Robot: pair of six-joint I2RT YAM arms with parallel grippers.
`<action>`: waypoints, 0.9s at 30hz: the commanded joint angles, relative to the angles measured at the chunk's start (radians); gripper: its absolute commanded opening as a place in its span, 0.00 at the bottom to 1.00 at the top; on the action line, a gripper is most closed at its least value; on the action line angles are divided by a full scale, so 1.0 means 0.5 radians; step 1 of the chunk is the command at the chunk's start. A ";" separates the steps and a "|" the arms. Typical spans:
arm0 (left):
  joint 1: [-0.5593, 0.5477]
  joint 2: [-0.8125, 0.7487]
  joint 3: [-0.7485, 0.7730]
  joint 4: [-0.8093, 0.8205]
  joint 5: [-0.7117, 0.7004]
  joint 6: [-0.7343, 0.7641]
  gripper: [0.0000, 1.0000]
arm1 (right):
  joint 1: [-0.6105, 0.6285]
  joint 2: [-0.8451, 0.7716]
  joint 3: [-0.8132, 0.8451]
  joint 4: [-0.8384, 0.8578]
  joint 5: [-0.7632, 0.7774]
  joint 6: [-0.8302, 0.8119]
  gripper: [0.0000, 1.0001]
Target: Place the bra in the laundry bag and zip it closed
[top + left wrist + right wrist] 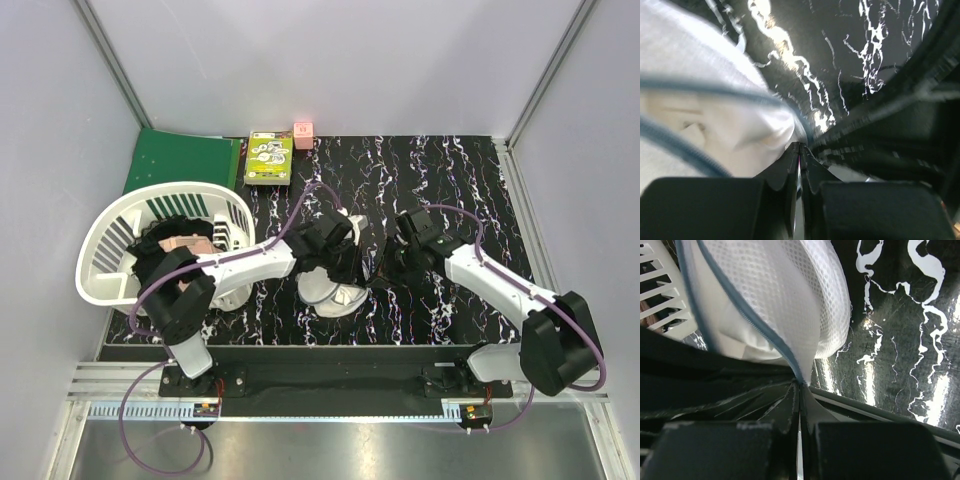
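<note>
The white mesh laundry bag (335, 297) lies on the black marbled mat under my left gripper. In the right wrist view the bag (785, 300) bulges above the jaws, with its blue-grey zipper line (747, 315) running down to them. My right gripper (801, 384) is shut on the bag's rim where the zipper ends. My left gripper (799, 146) is shut at the edge of the bag (705, 115), right by the zipper. From above, the left gripper (338, 256) and right gripper (392, 262) sit close together over the bag. The bra is hidden.
A white slatted basket (105, 250) stands at the left, holding dark cloth (165, 240) and a pale pink garment (190, 245). A green folder (180, 160), a green box (270, 158) and a small pink cube (303, 133) lie at the back.
</note>
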 commanded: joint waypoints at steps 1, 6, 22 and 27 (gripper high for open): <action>-0.010 -0.024 0.071 0.220 0.098 0.032 0.16 | -0.013 -0.091 0.034 -0.005 -0.007 0.011 0.00; 0.002 -0.263 0.240 -0.027 0.113 0.106 0.41 | -0.016 -0.104 0.016 -0.017 -0.010 -0.004 0.00; 0.072 -0.062 0.130 -0.114 0.132 0.039 0.12 | -0.022 -0.165 0.095 -0.081 -0.065 -0.001 0.00; -0.013 0.162 0.062 0.058 0.178 0.011 0.07 | -0.037 -0.192 0.187 -0.167 -0.016 0.002 0.00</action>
